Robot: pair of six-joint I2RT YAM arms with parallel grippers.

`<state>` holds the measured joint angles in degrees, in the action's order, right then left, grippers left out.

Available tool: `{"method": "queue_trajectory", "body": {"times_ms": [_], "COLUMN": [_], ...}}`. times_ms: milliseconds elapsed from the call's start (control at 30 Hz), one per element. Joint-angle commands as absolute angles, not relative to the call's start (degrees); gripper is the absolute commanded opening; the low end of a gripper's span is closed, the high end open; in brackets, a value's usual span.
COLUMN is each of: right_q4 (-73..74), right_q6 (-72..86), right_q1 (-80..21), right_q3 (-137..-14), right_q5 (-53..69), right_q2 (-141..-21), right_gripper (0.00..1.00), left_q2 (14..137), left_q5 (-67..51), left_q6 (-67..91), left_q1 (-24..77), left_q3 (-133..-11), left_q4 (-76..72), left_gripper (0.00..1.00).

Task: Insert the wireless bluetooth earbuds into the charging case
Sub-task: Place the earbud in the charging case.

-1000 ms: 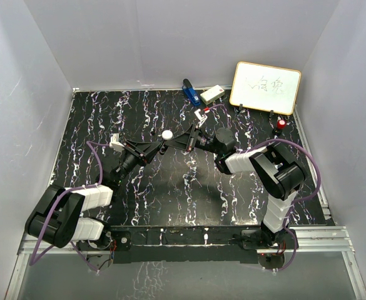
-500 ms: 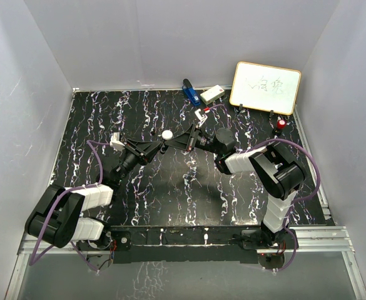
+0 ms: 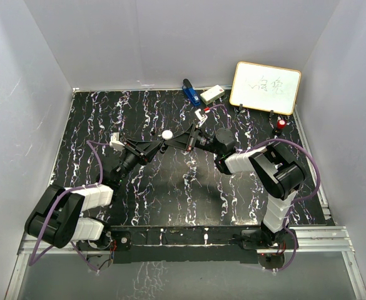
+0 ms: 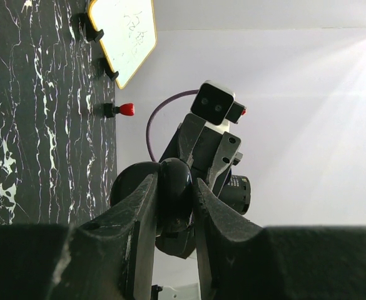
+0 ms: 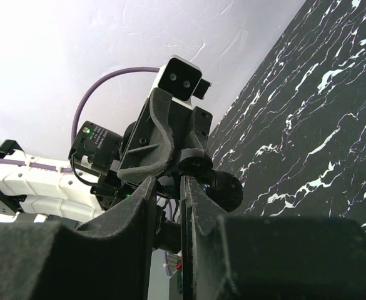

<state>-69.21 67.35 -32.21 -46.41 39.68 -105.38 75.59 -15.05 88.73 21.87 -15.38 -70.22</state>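
**Black case held aloft where two arms meet**

Black and round, what appears to be the charging case [image 3: 167, 134] sits above the black marbled table [image 3: 107, 119], clamped in the left gripper [image 4: 174, 186]; from that wrist it shows only as a dark, backlit lump between the fingers. The right gripper [image 5: 168, 182], reaching in from the case's right, is pinched almost fully together right beside it. The earbuds cannot be picked out in any view, and whether one sits in that pinch cannot be told.

The likely hazards: fingertips this close could knock together, or a push from the right could twist the rounded case out of its grip. A dropped earbud would be hard to find among the table's white veins.

Far to the case's right and behind it leans a whiteboard [image 3: 265, 86] bearing handwritten marks too small to read. No brand name or label is legible anywhere.
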Motion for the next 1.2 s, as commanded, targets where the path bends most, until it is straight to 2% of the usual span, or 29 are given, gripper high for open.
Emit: {"method": "queue_trajectory", "body": {"times_ms": [0,500,1167], "right_q4": [-69.72,-68.09,-67.12], "right_q6": [65.54,64.86,64.95], "right_q1": [-32.42,-32.47,-32.43], "right_q3": [-47.32,-47.11,-46.54], "right_q5": [38.61,37.36,35.42], "right_q2": [-104.46,-103.32,-102.26], "right_gripper": [0.01,0.07,0.10], "left_q2": [73.31,72.81,71.49], "left_q5": [-13.79,-12.95,-10.92], "left_q6": [88.59,88.77,89.12], "left_q1": [22.06,22.06,22.06], "left_q3": [-16.87,-16.64,-16.04], "left_q4": [-73.21,-73.56,-73.41], "left_gripper": [0.00,0.00,0.00]}}
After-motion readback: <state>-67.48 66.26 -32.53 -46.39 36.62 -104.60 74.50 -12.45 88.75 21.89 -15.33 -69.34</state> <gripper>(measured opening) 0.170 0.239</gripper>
